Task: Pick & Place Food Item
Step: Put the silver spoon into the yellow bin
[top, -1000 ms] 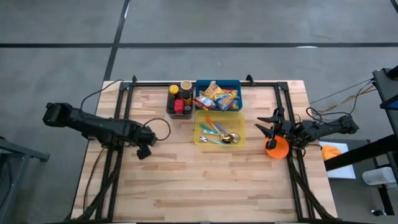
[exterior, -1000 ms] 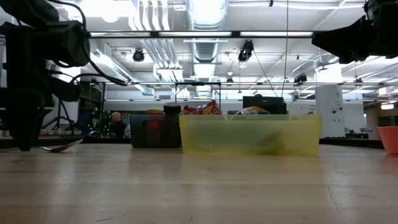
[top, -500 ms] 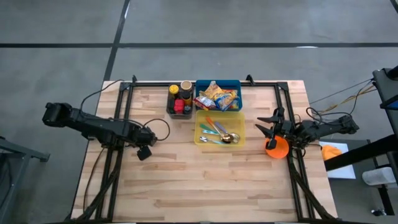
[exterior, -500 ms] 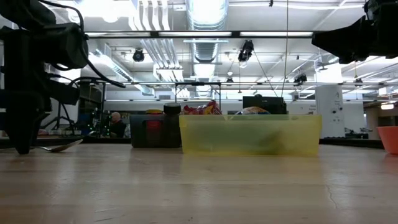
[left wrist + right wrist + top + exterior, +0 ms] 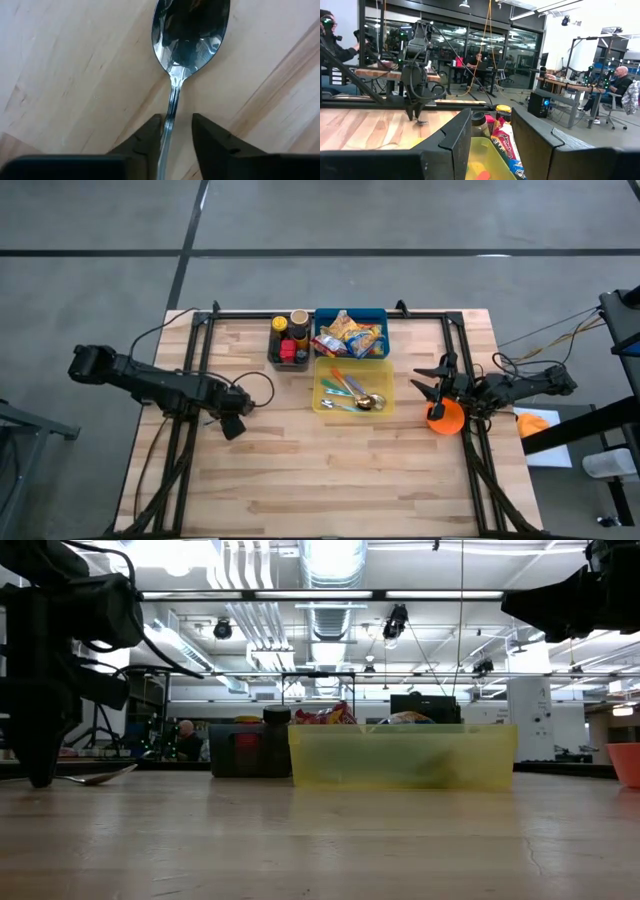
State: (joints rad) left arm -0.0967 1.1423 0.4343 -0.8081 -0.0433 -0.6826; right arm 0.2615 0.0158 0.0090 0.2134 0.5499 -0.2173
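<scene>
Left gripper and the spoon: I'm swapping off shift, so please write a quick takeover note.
Left gripper: down on the table's left side, fingers astride the spoon handle, no firm grip visible.
Right gripper: waiting by the orange bowl, holding nothing.
Snack packets sit in the blue bin; utensils in the yellow bin.
Done: nothing visibly placed. Left: lift and place the spoon.
</scene>
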